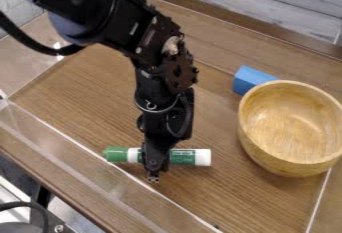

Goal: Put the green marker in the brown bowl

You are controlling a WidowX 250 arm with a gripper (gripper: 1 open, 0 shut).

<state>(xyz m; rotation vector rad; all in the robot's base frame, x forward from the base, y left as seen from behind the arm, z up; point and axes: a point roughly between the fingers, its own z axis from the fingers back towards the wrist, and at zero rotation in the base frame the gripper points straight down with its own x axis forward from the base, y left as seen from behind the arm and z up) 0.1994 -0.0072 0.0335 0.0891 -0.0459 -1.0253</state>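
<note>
Gripper (158, 167) is seen pointing straight down, its jaws drawn together across the middle of the green marker (160, 157), which appears clamped between them while it is held just off the surface (94, 97). The marker's long axis runs roughly left to right in the view, crosswise to the jaws, with the dark green end sticking out to the left of the gripper and the white barrel with its green label sticking out to the right. No gap between marker and wood can be made out, yet a lift is judged just begun. To the right of the gripper, well apart and slightly farther back, the brown bowl (286, 127) stands empty. Beyond the bowl's far left rim, a small blue block (250, 78) is found. The carry is therefore judged to run rightward, after a rise sufficient to clear the thick rim.
</note>
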